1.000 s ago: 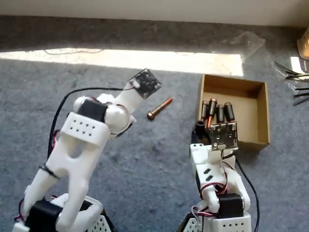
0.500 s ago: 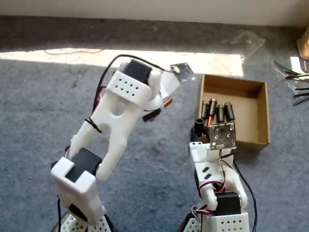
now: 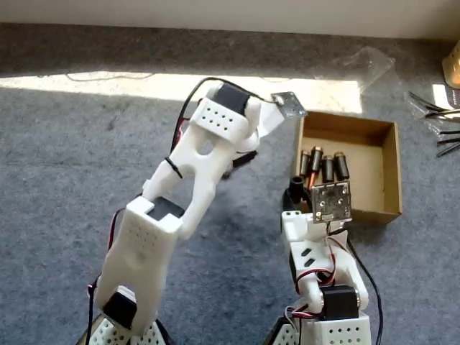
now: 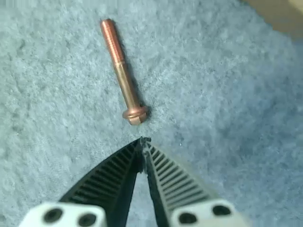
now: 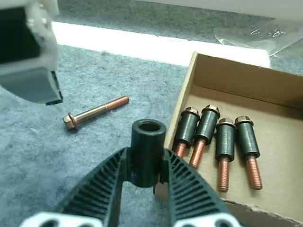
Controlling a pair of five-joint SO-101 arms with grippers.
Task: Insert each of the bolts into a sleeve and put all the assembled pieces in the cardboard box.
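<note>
Left arm [image 3: 194,180] stretches from 7 o'clock up toward 1 o'clock in the high view, wrist ending near the 10 o'clock corner of the cardboard box [image 3: 394,172]

Left claw [image 4: 143,141] is clenched and empty, with the black ribbed fingers [image 4: 113,175] meeting at the tips. It hangs over the grey carpeted worktop [image 4: 227,104]

Loose copper bolt [image 4: 121,71] lies flat on the carpet outside the box. Its flanged head points at the left claw tips, near them but with a gap, and its threaded end points away

Right arm [image 3: 327,287] sits at 5 o'clock in the high view, aimed at 12

Right claw [image 5: 146,153] is grasping a black sleeve [image 5: 148,137], held upright with the open bore on top and both fingers pressed to its sides. In the high view the sleeve [image 3: 297,188] is just outside the box's 9 o'clock wall, low near the 7 o'clock corner

Box is at 2 o'clock of the scene, open top

Four assembled pieces [image 5: 218,146] lie in the 9 o'clock half of the box, side by side and close together. Each is a copper bolt in a black sleeve, heads toward 12 o'clock, threads sticking out toward 6

Clear plastic bag [image 5: 251,33] is on the carpet past the box at 12 o'clock

A sunlit strip [image 3: 144,86] crosses the carpet from 9 to 1 o'clock
</note>
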